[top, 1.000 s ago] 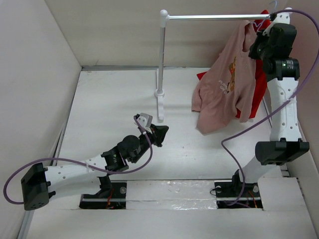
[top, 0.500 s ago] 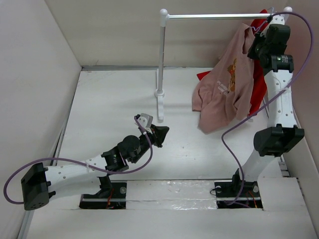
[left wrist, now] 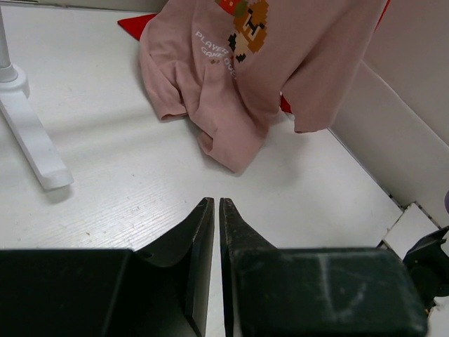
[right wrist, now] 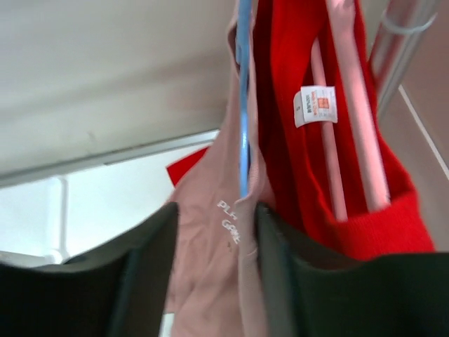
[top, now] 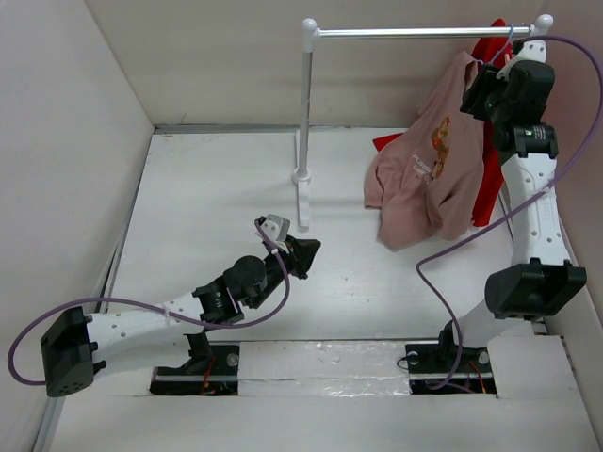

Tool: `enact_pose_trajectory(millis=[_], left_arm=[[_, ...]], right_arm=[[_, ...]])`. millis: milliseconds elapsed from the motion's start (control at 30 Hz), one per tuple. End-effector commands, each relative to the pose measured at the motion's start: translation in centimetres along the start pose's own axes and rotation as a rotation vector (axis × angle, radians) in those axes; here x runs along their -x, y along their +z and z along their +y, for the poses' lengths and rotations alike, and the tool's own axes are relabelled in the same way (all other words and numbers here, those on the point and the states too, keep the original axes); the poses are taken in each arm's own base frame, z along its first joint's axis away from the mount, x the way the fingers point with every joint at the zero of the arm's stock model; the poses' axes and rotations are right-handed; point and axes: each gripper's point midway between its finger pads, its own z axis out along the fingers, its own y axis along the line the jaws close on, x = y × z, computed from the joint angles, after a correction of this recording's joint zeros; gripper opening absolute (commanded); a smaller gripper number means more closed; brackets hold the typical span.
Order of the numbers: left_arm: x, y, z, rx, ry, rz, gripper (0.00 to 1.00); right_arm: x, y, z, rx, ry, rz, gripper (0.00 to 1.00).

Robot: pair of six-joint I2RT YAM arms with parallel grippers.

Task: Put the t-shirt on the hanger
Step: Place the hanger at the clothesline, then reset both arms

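Note:
The dusty pink t-shirt (top: pixel 429 174) hangs at the right end of the rack's rail (top: pixel 405 32), its lower part resting on the table. Its chest print shows in the left wrist view (left wrist: pixel 238 84). My right gripper (top: pixel 476 89) is up at the shirt's collar. In the right wrist view its jaws (right wrist: pixel 216 232) stand apart around the shirt (right wrist: pixel 210 281) and the thin bluish hanger wire (right wrist: pixel 243 105), which runs inside the neck. My left gripper (top: pixel 309 252) is shut and empty, well above the table centre, pointing at the shirt (left wrist: pixel 216 203).
A bright red garment (top: pixel 490 160) hangs behind the pink shirt and trails onto the table (left wrist: pixel 137 24). The white rack post (top: pixel 304 122) and its foot (left wrist: pixel 28 147) stand mid-table. Walls close in the left, back and right sides.
My right gripper has come down slightly at the rail's right end, and the shirt has shifted with it. The left arm has not moved.

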Motion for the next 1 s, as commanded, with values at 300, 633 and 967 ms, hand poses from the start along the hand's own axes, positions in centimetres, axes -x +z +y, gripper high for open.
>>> enact_pose_trajectory(millis=[300, 633, 967], left_arm=[[1.7, -0.4, 0.1, 0.012, -0.053, -0.070, 0.20], [2.9, -1.4, 0.2, 0.004, -0.088, -0.101, 0.55], [7.7, -7.2, 1.0, 0.008, -0.270, -0.142, 0.65]], right_arm=[[8.4, -11.2, 0.8, 0.014, 0.042, -0.284, 1.00], [0.1, -26.5, 11.3, 0.706, 0.011, -0.349, 1.00], [-11.9, -35.6, 11.5, 0.972, 0.009, -0.184, 1.00]])
